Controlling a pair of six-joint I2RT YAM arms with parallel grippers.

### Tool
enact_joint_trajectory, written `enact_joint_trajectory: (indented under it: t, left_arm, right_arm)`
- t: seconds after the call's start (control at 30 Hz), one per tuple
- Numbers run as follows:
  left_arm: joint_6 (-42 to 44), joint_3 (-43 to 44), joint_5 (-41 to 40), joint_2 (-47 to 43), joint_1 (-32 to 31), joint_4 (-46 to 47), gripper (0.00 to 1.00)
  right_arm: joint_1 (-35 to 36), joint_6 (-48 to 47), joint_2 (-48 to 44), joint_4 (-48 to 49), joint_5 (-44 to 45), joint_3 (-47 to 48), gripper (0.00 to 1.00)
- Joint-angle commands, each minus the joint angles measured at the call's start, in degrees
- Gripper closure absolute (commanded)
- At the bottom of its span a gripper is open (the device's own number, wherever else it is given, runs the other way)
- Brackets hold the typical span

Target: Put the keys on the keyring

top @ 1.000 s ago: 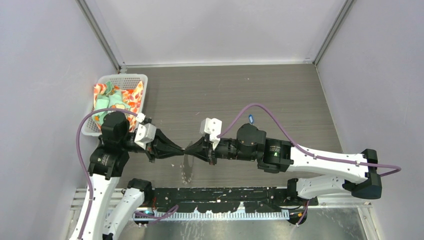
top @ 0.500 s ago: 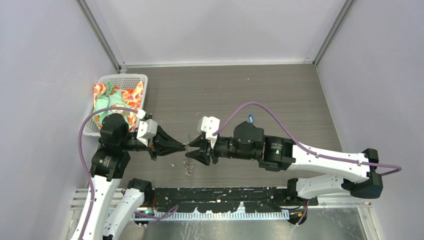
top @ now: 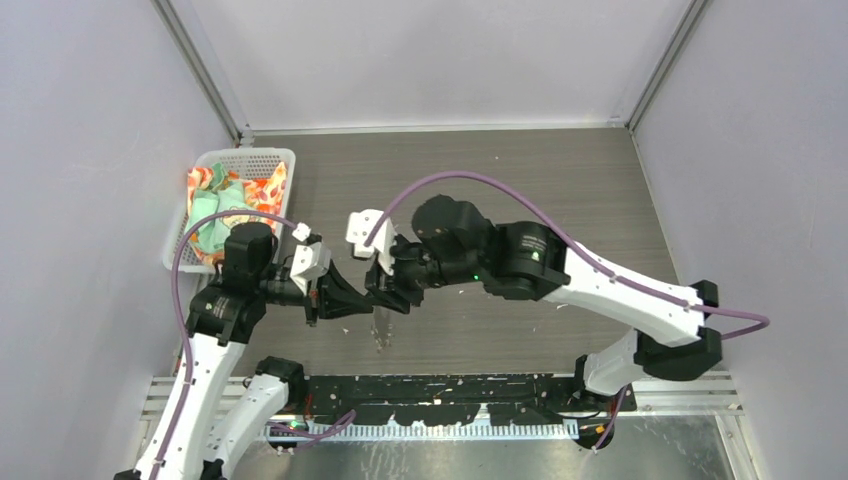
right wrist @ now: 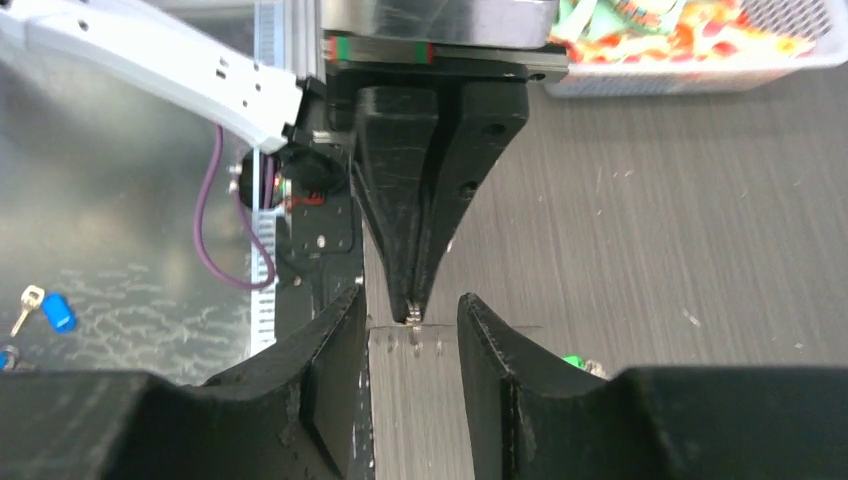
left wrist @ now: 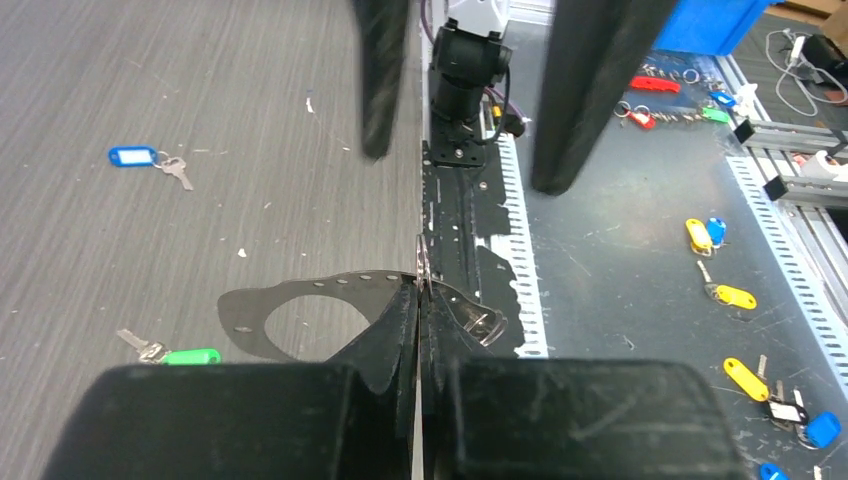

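- The keyring point(left wrist: 243, 318) is a thin, flat grey metal loop with a row of little holes punched along its band. I've got it nipped by the edge at the very tips of my left gripper point(left wrist: 418, 285), jaws pressed tight together on it, over the near edge of the table point(left wrist: 200, 80).
- From my right wrist it shows edge-on, just a skinny strip poking into the gap of my right gripper point(right wrist: 411, 305). The fingers point(right wrist: 335, 370) there are spread, one on either side of the strip, and as far as I can see neither touches it.
- Neither key is on the ring; both lie flat on the table. The green key point(left wrist: 190, 355) sits just beside the loop's outer end in the left wrist view. The blue key point(left wrist: 133, 156) is well apart, farther out on the wood.
- The white mesh basket point(top: 222, 160) sits at the left side of the table, beyond my left arm. It's stuffed with crumpled cloths point(top: 225, 205), mint green plus an orange-red print.
- Off the table, on the metal bench by the arm bases, there's a scatter of spare tagged keys point(left wrist: 735, 297) in yellow, blue and red.
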Motion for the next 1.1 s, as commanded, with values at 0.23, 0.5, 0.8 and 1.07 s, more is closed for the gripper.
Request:
enact_joint_trajectory:
  t: [0.23, 0.5, 0.8, 1.07]
  left_arm:
    - [19.6, 7.2, -0.7, 4.7, -4.3, -20.9, 0.99]
    - [19.2, 7.2, -0.3, 4.9, -4.7, -20.4, 1.00]
    - [17.8, 7.5, 0.3, 4.8, -4.9, -19.5, 0.99]
    - [14.6, 7.6, 0.4, 4.3, -5.0, -16.8, 1.00]
  right_arm:
    - [-1.9, -5.2, 9.0, -20.1, -10.4, 13.3, 0.64]
    - [-1.9, -4.6, 10.1, -18.3, -11.1, 12.8, 0.66]
    - [-2.0, -3.6, 10.1, -13.1, -12.1, 9.9, 0.67]
    - [-2.0, -2.4, 9.9, -12.0, -12.7, 7.0, 0.69]
